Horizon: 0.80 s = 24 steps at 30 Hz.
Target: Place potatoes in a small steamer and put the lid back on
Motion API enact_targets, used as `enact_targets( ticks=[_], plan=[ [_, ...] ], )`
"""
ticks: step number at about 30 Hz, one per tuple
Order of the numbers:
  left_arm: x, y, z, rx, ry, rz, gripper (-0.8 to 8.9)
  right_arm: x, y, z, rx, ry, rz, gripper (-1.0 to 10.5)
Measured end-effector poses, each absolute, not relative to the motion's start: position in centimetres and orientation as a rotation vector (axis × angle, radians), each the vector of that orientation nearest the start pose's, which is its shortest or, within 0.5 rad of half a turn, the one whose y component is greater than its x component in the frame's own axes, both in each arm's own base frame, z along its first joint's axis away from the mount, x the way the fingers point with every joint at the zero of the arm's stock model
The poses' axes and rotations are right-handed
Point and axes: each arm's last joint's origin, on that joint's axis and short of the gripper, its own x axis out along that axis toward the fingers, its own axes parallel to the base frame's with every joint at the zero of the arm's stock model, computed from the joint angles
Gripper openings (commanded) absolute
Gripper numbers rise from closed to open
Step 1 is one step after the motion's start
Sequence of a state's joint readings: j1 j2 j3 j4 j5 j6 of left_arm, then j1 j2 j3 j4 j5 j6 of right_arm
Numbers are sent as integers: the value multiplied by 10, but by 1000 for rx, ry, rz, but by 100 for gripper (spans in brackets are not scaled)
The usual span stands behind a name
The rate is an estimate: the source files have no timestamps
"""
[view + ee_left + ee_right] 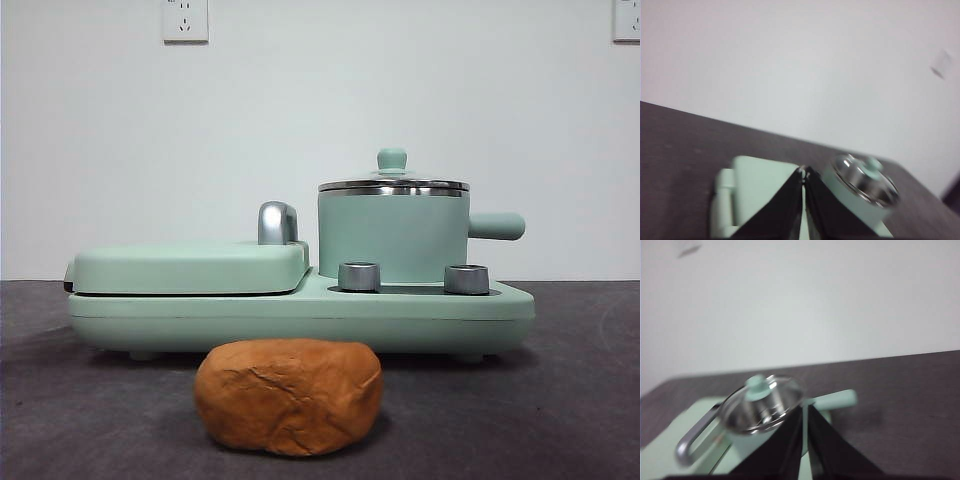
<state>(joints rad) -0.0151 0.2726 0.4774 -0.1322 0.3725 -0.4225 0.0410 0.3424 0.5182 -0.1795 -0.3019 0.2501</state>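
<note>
The orange-brown, cracked potato (288, 395) lies on the dark table in front of the appliance. The mint-green steamer pot (393, 238) stands on the right of the appliance base, its stubby handle (496, 226) pointing right. The glass lid (393, 183) with its green knob (392, 158) sits on the pot. Neither gripper shows in the front view. My left gripper (803, 172) is shut and empty, high in front of the appliance, with the pot (865, 180) beyond it. My right gripper (804, 410) is shut and empty, short of the lid (762, 402).
The flat mint-green griddle (190, 267) with a chrome handle (277, 222) takes the left of the base (300, 315). Two grey dials (359, 276) sit in front of the pot. A white wall with sockets (185, 20) stands behind.
</note>
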Motion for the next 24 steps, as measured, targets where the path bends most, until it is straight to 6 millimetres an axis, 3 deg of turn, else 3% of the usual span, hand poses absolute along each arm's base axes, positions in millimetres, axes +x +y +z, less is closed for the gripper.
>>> enact_targets(
  ticks=[6, 10, 17, 22, 24],
  plan=[
    [114, -16, 331, -255, 122, -531, 7, 130, 21, 328, 110, 185, 486, 14],
    [139, -19, 347, -139, 178, -553, 6, 155, 30, 341, -5, 250, 538, 15],
    [183, -38, 350, 127, 257, -684, 6, 187, 57, 341, -213, 292, 646, 15],
    [193, -57, 349, 269, 228, -784, 8, 196, 75, 329, -313, 332, 689, 16],
    [196, -63, 346, 294, 234, -820, 86, 196, 79, 327, -335, 334, 711, 63]
  ],
)
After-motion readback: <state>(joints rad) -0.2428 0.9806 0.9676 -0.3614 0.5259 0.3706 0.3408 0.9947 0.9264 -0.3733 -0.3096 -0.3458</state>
